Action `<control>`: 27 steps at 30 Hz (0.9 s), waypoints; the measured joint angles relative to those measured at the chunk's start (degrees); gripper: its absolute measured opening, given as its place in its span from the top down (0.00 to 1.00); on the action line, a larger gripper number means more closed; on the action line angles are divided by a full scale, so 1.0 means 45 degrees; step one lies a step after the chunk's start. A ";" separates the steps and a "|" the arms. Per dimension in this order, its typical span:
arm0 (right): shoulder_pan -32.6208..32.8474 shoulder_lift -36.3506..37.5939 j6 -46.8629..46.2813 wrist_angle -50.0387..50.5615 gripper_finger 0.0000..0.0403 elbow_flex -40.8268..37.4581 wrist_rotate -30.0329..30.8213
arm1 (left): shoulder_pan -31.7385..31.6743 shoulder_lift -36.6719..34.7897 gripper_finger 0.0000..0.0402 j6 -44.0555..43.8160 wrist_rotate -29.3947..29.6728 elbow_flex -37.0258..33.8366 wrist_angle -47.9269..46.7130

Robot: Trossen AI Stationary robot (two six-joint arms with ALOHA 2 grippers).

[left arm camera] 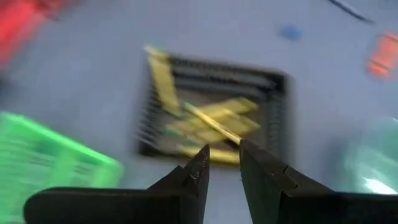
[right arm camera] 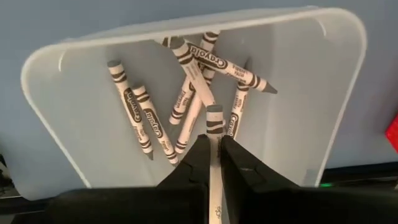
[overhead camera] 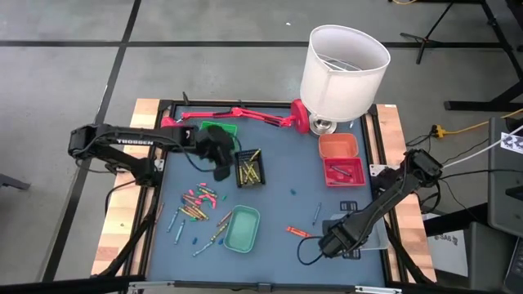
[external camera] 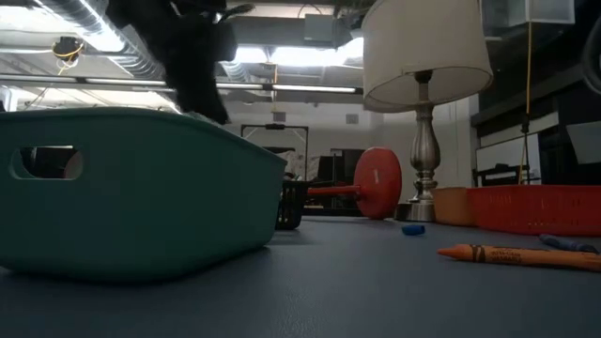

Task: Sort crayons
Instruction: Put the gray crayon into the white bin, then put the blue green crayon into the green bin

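Note:
My left gripper (overhead camera: 225, 167) hovers beside the black tray (overhead camera: 249, 168) of yellow crayons and holds nothing. My right gripper (overhead camera: 333, 242) points down over the white tray (right arm camera: 298, 74), shut on a silvery grey crayon (right arm camera: 214, 118). Several grey crayons (right arm camera: 140, 118) lie flat in that tray. Loose crayons of many colours (overhead camera: 200, 204) lie on the blue mat left of the teal tray (overhead camera: 243, 229). An orange crayon (overhead camera: 297, 232) and a blue one (overhead camera: 316, 214) lie nearer my right gripper. My left gripper is part open. The yellow crayons lie in the black tray below. My right gripper pinches the grey crayon between its two fingers, which lie along it and come from above. The crayon's free end (right arm camera: 214, 113) sticks out past the fingertips, pointing down, clear of the tray's floor.
A white-shaded table lamp (overhead camera: 343, 61) stands at the far right, and a red jointed lamp (overhead camera: 237, 113) lies along the far edge. A green tray (overhead camera: 221, 129), an orange tray (overhead camera: 337, 147) and a red tray (overhead camera: 343, 171) stand on the mat.

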State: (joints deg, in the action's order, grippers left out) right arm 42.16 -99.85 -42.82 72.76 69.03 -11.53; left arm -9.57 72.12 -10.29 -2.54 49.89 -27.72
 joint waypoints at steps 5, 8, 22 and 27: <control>-0.0032 0.0000 -0.0105 -0.0294 0.96 -0.0053 0.0246 | 0.1586 0.0000 0.82 -0.2404 -0.1344 0.0000 -0.1355; -0.0032 0.0000 -0.0096 -0.0322 0.96 -0.0053 0.0626 | 0.2781 0.0000 0.82 -0.3636 -0.1350 0.0000 -0.1997; -0.0042 0.0000 -0.0095 -0.0357 0.82 -0.0053 0.0996 | 0.8052 0.0189 0.82 -0.8634 -0.1310 0.0000 -0.2154; -0.0042 0.0000 -0.0104 -0.0386 0.70 -0.0053 0.0995 | 0.9256 0.0543 0.82 -1.0208 -0.1230 0.0000 -0.1902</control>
State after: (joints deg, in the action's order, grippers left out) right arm 41.98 -99.85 -43.29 71.02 68.79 -7.05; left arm 32.08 74.56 -56.23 -8.08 49.89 -36.28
